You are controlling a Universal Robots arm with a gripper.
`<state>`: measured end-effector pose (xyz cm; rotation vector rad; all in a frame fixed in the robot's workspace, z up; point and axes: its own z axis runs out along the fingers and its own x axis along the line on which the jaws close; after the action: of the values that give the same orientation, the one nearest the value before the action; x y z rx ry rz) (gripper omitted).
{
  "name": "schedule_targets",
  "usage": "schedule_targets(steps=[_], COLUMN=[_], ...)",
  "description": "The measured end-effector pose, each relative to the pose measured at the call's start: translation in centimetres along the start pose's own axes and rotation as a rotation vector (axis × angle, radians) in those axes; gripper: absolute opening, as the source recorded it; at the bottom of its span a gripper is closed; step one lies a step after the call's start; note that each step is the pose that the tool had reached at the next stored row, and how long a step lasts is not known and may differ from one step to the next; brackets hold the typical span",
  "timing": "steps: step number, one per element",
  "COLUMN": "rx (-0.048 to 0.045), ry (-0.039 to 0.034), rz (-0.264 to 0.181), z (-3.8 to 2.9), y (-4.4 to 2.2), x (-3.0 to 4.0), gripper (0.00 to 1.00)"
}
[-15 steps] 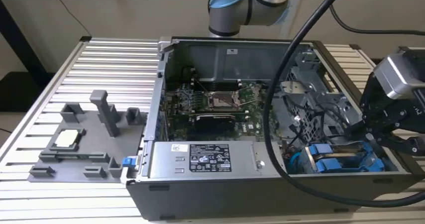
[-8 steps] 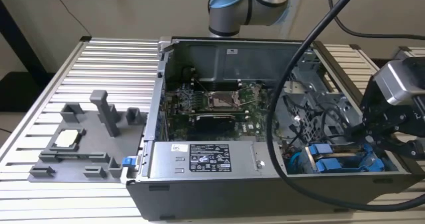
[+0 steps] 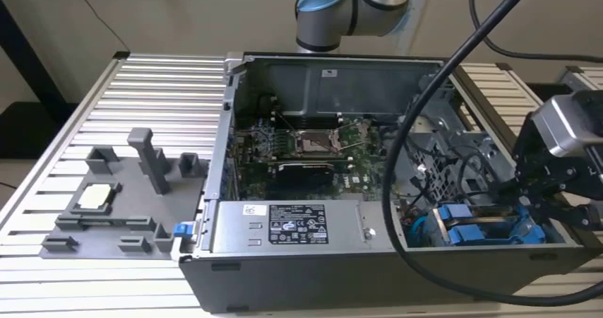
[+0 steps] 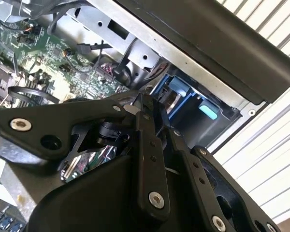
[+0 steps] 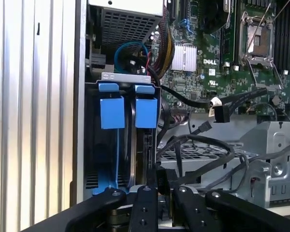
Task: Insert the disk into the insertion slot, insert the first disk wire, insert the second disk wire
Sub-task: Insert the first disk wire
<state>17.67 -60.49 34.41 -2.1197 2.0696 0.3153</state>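
We log: disk point(image 3: 468, 233) in blue carrier, seated in bay, 4 o'clock corner of computer case point(image 3: 282, 279), exterior view. Gripper point(image 3: 532, 203) at disk's 2 o'clock, fingers drawn together.

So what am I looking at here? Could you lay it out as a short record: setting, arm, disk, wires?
Setting: open computer case on a slatted table
Arm: gripper hangs over the case corner at the exterior view's right, above the disk bay
Disk: blue-framed disk appears seated in its slot by the case wall
Wires: black wires lie loose beside the bay; one plug looks unconnected
Board: motherboard exposed mid-case
Beside the case: grey tray at the exterior view's left
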Motion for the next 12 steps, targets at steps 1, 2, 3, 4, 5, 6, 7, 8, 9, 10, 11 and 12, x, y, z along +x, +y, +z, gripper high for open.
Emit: schedule_targets(steps=[1, 2, 3, 4, 5, 6, 7, 8, 9, 10, 11, 12], rx=[0.0002, 0.0003, 0.0006, 0.0008, 0.0009, 0.0009, 0.0009, 0.0009, 0.0009, 0.0009, 0.0009, 0.0010], ry=[0.0000, -0.0001, 0.0000, -0.0001, -0.0001, 0.0001, 0.0001, -0.0001, -0.0001, 0.0000, -0.0001, 0.0000], rz=[0.001, 0.001, 0.002, 0.003, 0.003, 0.003, 0.003, 0.003, 0.003, 0.003, 0.003, 0.003], z=[0.03, 0.05, 0.07, 0.08, 0.10, 0.10, 0.12, 0.16, 0.19, 0.21, 0.25, 0.28], y=[-0.02, -0.04, -0.05, -0.05, -0.06, -0.06, -0.06, -0.06, -0.06, -0.06, -0.06, -0.06], x=[0.05, 0.10, 0.16, 0.20, 0.22, 0.23, 0.25, 0.26, 0.27, 0.29, 0.31, 0.32], gripper=[0.19, 0.19, 0.19, 0.19, 0.19, 0.19, 0.19, 0.19, 0.19, 0.19, 0.19, 0.19])
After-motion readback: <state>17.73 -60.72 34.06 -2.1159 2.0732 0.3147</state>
